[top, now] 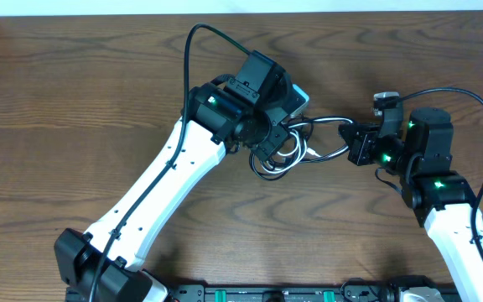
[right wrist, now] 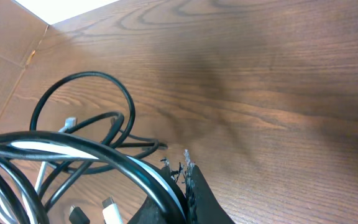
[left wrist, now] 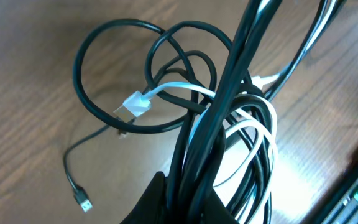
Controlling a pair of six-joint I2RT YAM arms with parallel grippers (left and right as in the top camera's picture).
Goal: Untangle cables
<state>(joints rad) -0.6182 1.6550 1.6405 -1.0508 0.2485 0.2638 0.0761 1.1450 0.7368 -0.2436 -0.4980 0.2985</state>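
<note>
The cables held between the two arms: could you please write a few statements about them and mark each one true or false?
1. The left gripper is shut on the cables. True.
2. The right gripper is open and clear of them. False: it is shut on the cables too.
3. The bundle includes a white cable. True.
4. The cables lie separated and straight on the table. False: they are looped together in a tangle.

The brown wooden desk [top: 74,101] offers open room at left. Right of centre, tangled black and white cables [top: 279,164] bar passage, apparently lifted.
</note>
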